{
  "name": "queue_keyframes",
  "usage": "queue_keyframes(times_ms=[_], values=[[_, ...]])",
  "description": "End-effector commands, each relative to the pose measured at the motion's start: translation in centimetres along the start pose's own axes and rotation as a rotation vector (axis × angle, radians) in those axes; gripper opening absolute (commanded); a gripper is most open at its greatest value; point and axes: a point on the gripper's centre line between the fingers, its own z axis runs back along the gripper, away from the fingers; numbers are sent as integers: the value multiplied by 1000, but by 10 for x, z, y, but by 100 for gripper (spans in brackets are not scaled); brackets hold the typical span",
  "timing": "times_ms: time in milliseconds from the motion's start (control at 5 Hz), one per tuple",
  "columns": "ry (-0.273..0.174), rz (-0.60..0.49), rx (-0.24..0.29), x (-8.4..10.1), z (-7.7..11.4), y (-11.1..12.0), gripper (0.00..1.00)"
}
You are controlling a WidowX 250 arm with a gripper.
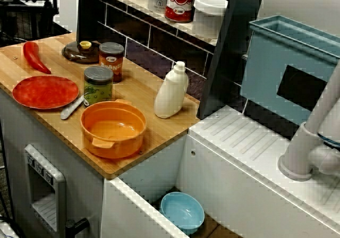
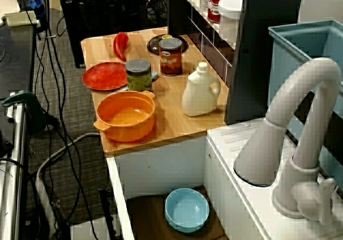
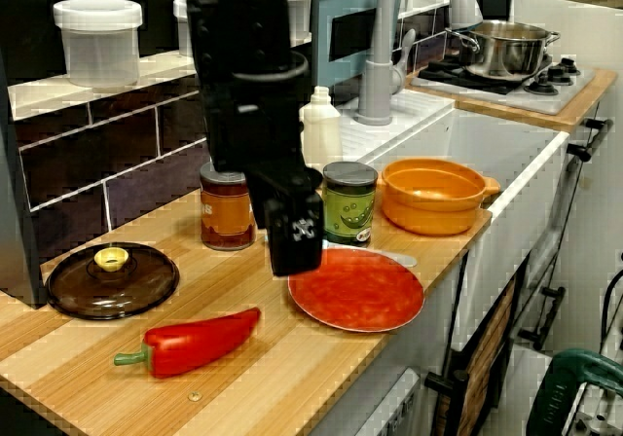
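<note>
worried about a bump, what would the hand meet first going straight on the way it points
Probably the red plate: the hand points down over its left edge. Depth is unclear, so maybe the counter beside it.

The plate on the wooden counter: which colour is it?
The plate is plain red; the view from above shows it best.

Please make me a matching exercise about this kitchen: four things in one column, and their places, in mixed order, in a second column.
1. light blue round bowl
2. long red pepper
3. white plastic bottle
4. dark round lid with yellow knob

A. beside the orange-labelled can
B. inside the white sink
C. lying next to the flat red plate
D. upright, next to the orange pot

Pairs: 1-B, 2-C, 3-D, 4-A.
</note>
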Motion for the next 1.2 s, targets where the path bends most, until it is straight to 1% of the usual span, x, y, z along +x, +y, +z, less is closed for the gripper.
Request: queue_keyframes(times_ms=[0, 200, 400, 600, 800, 1000], values=[[-139, 75, -71, -1, 16, 2, 100], [-184, 100, -71, 4, 4, -8, 100], [-205, 119, -59, 16, -7, -19, 100], [-247, 129, -69, 27, -2, -20, 100], [-250, 149, -71, 41, 1, -16, 100], [-229, 163, -56, 51, 5, -11, 100]])
